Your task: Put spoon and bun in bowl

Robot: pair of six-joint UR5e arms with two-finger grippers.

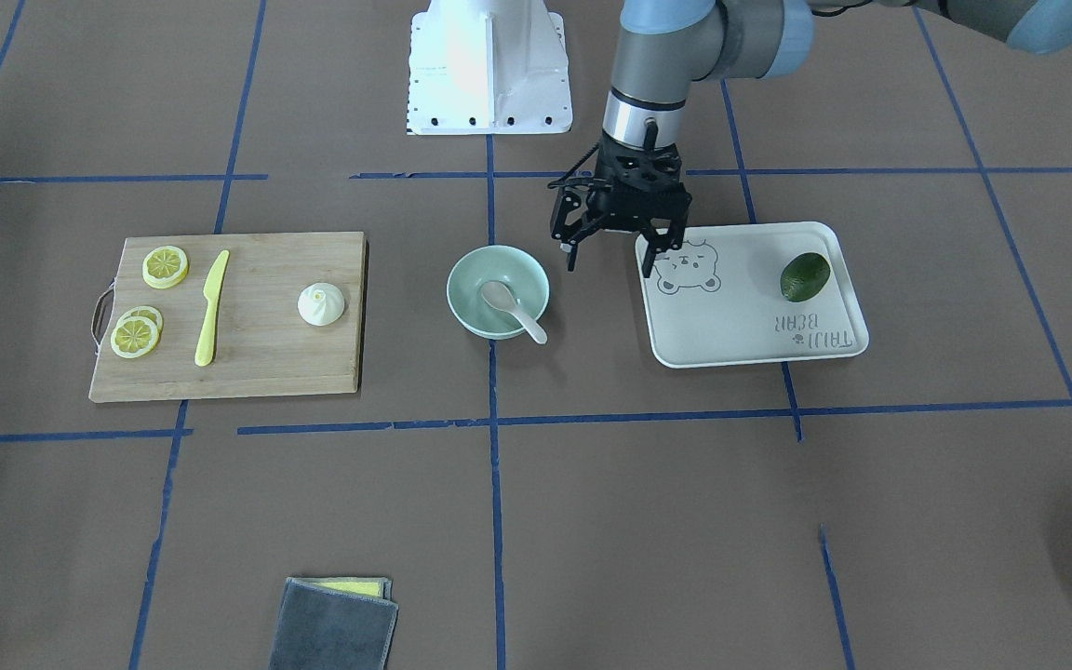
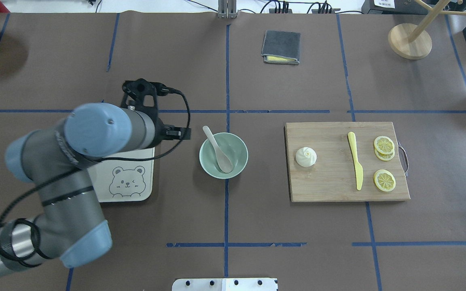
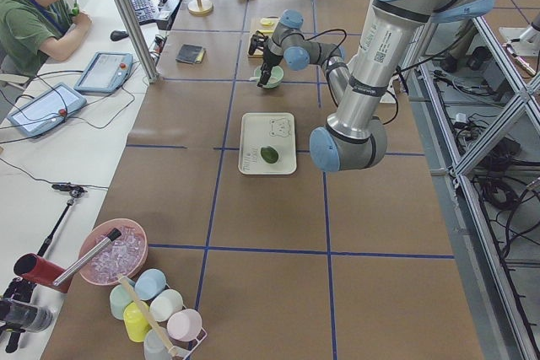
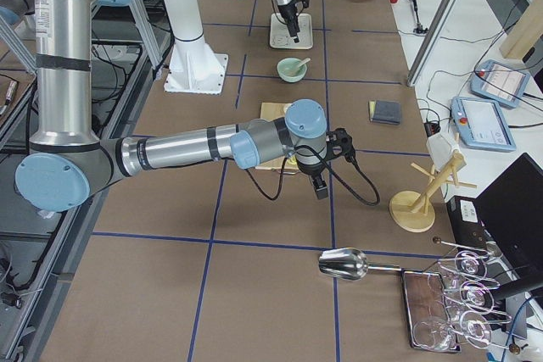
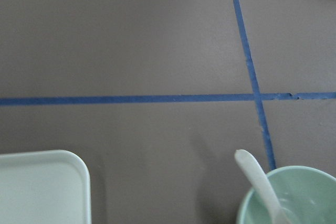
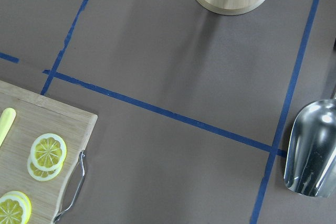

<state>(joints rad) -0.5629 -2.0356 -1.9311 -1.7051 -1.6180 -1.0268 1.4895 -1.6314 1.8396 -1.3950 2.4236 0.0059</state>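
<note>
Half done by the look of it: spoon in, bun not yet.
From the left end of the desk outward: bear tray with avocado. Past it, left pincer, jaws wide, nothing held, up off the desk by the tray corner on the bowl side. Next, bowl with spoon inside, scoop down, handle propped over the rim. Further along, cutting board with bun upright near its bowl-side edge, well apart from yellow knife and lemon slices. Farthest, right pincer out past the board's handle end; jaws wide. Likely needs the right arm: move in over the board, drop straight onto the bun, close softly on its sides, carry across, release clear of the spoon handle.
</note>
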